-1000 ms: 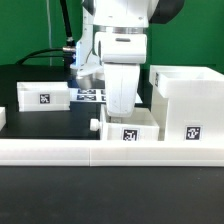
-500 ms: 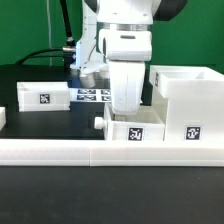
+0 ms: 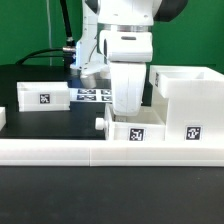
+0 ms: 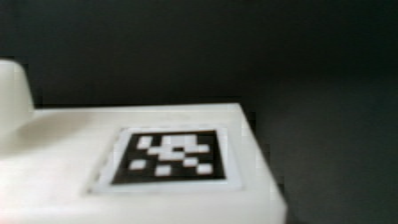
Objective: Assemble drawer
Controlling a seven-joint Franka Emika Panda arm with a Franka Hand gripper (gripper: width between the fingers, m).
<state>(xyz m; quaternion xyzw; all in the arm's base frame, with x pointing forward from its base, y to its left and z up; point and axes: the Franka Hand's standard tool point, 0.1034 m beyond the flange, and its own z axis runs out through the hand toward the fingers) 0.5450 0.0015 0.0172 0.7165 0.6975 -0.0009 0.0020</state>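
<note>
Arm low over the front of the black tabletop point(image 3: 40, 125). The pincer point(image 3: 125, 113) is down on the small white plastic box part point(image 3: 132, 130). That part sits just behind the long white front rail point(image 3: 60, 150) and just beside the larger white open-topped plastic box point(image 3: 185, 95), on the exterior view's left of it; whether the two touch is unclear. The jaws are clamped on the part.

The wrist view is close and soft. It shows a white top face carrying a square black-and-white tag point(image 4: 173, 156), with dark tabletop beyond its edge.

Another white open-topped box point(image 3: 42, 97) stands well apart toward the exterior view's left. The marker board point(image 3: 92, 95) lies behind the arm.

Judgement: the step in hand looks like sliding the gripped small part up to the larger box so the two can be mated.

To do it well:
- Keep the fingers closed across one wall, square to that wall, so the part does not pivot.
- Slide it straight toward the larger box, since the rail in front and the box alongside leave little room to stray.
- Keep the part level while sliding it.
- Mind the small white nub point(image 3: 97, 123) on its side, which could snag.
- A skewed push risks nudging the larger box out of place.
</note>
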